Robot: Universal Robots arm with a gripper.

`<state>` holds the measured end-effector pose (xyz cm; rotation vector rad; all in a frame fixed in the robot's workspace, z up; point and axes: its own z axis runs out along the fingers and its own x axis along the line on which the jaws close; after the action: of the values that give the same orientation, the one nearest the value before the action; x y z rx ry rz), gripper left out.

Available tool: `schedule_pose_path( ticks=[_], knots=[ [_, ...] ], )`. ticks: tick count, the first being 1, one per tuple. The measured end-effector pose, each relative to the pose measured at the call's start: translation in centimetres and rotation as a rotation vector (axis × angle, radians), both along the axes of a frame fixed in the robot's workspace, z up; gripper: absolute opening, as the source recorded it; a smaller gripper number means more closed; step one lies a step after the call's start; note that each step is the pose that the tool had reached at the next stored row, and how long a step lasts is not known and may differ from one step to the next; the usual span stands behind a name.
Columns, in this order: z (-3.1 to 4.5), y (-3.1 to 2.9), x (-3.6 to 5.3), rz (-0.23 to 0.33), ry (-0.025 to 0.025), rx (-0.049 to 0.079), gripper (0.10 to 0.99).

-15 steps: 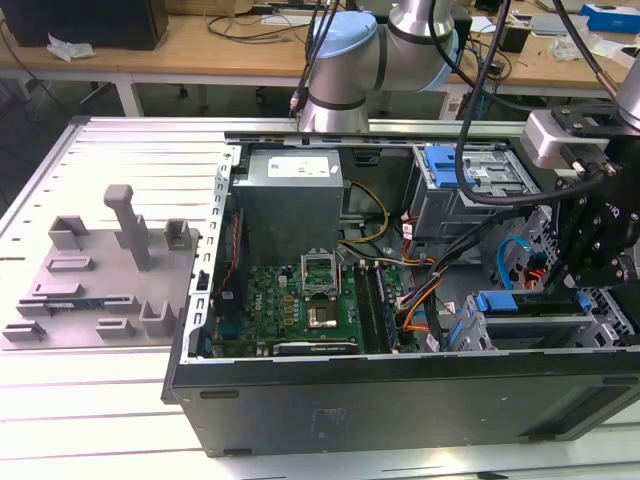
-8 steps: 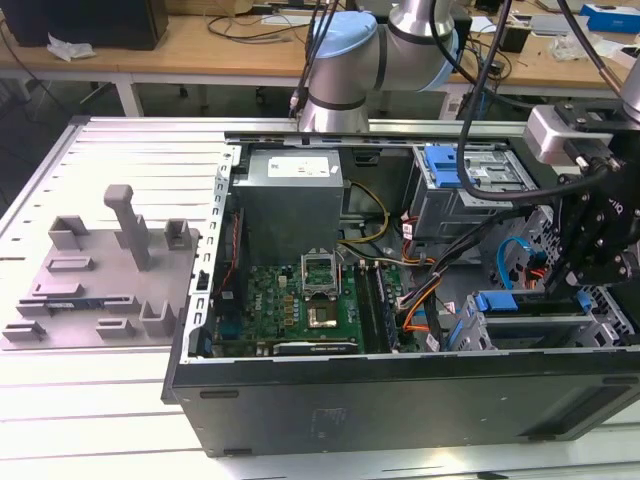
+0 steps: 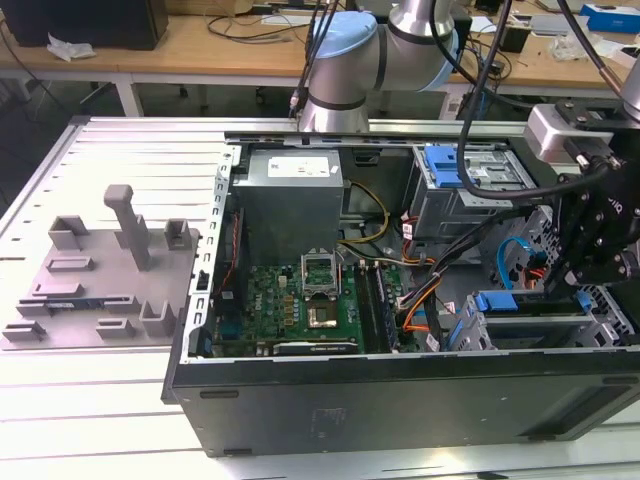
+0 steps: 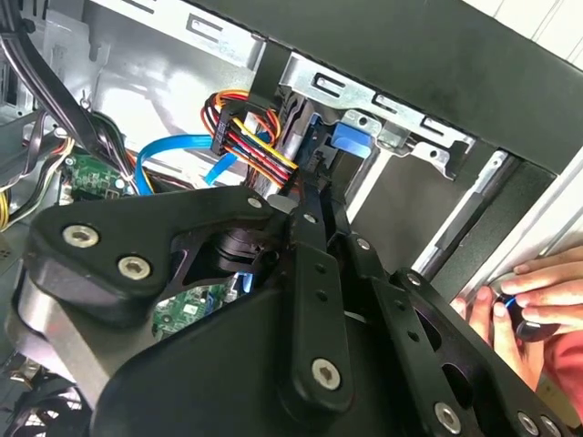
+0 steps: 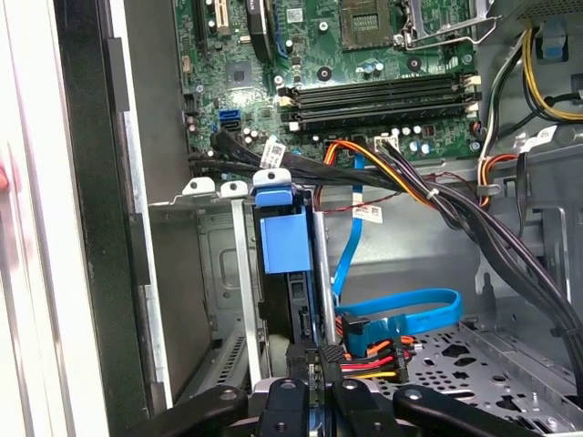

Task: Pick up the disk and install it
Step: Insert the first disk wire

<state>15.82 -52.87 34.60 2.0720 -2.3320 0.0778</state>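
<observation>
Open computer case [image 3: 300, 400] on the workbench, gripper [image 5: 314, 387] lowered into the drive cage [image 3: 560, 330] at the case's front corner. The disk [image 5: 284, 241], edge-on in its blue carrier, stands in a cage slot with the fingers clenched on its upper edge. Step in hand appears to be the install; seating it calls for a straight push along the slot rails. A person's hands hold a small black device beyond the case's outer edge

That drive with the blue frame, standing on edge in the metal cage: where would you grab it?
Probably by its narrow exposed edge, pinching across the two flat faces. The disk stands on edge in the cage, whose walls cover its broad sides, so come straight in from the cage's open side, where the gripper is.
</observation>
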Motion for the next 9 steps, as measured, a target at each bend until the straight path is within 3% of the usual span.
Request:
schedule_pose_path(
  ticks=[9],
  knots=[
    [0.0, 0.19, 0.26, 0.006, 0.0001, 0.0, 0.165]
  ],
)
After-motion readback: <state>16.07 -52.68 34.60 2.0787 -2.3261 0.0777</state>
